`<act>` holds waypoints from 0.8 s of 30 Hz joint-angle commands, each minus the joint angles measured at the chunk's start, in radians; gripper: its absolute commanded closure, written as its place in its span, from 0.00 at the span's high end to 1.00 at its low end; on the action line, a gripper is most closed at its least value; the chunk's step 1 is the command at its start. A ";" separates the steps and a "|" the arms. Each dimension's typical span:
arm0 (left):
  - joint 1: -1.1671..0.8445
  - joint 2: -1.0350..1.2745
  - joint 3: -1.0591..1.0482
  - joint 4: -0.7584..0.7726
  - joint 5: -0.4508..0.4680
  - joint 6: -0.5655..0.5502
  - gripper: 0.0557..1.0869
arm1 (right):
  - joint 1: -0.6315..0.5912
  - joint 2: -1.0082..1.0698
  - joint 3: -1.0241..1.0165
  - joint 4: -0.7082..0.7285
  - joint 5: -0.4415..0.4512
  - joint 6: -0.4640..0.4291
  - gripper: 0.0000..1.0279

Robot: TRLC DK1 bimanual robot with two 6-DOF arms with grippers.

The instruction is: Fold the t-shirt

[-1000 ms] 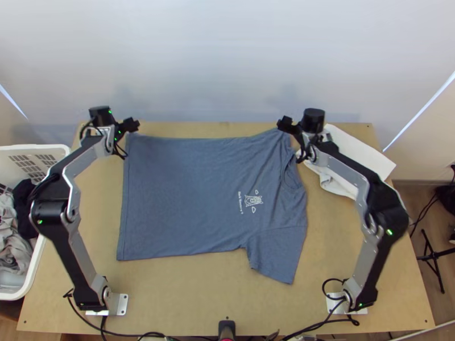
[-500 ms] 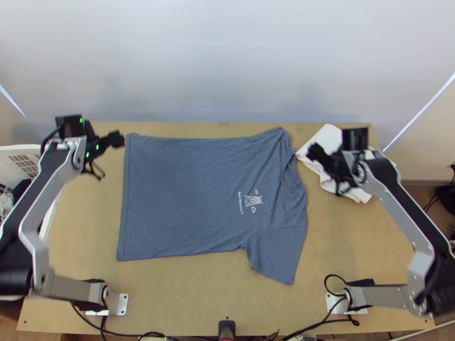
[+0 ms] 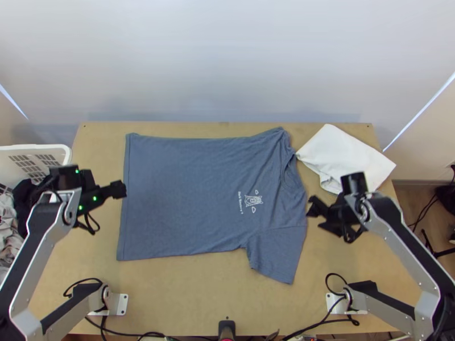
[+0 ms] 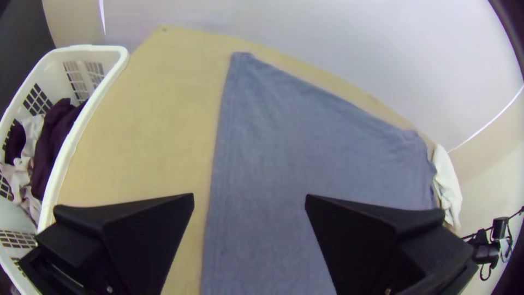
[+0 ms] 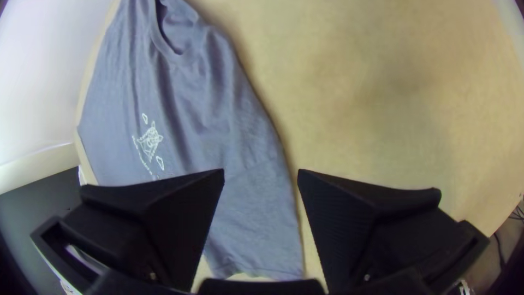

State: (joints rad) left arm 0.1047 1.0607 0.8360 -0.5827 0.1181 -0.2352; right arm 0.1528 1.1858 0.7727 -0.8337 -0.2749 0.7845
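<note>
The blue-grey t-shirt (image 3: 187, 193) lies spread on the table, hem toward the left, collar and small white print toward the right; one sleeve points to the near edge, and the far sleeve is hard to make out. My left gripper (image 3: 120, 189) is above the hem edge; in the left wrist view the left gripper (image 4: 249, 199) stands open over the shirt (image 4: 284, 142). Beside the collar side, above the sleeve's edge, is my right gripper (image 3: 311, 207). The right wrist view has the right gripper (image 5: 261, 175) open, with the shirt (image 5: 218, 109) below and nothing held.
A white folded cloth (image 3: 341, 153) lies at the table's far right, close to the collar. At the left edge stands a white laundry basket (image 3: 61, 150) with dark and light clothes in it. Bare table (image 3: 199, 295) runs along the near side of the shirt.
Both arms have drawn back from the shirt's far edge toward the near side, first swinging outward. The shirt's far sleeve corner and hem corner are uncovered; the shirt lies unchanged.
</note>
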 commanded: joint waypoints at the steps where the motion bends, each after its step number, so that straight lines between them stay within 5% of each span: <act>1: -0.005 -0.074 -0.061 -0.019 0.014 -0.016 0.96 | 0.028 -0.048 -0.127 0.053 -0.023 -0.033 0.47; 24: -0.010 -0.071 -0.044 -0.063 0.012 0.020 0.96 | 0.149 -0.012 -0.239 0.211 -0.023 -0.071 0.39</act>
State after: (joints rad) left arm 0.0971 0.9897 0.7792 -0.6113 0.1307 -0.2516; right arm 0.2649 1.1744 0.5537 -0.6659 -0.2993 0.7063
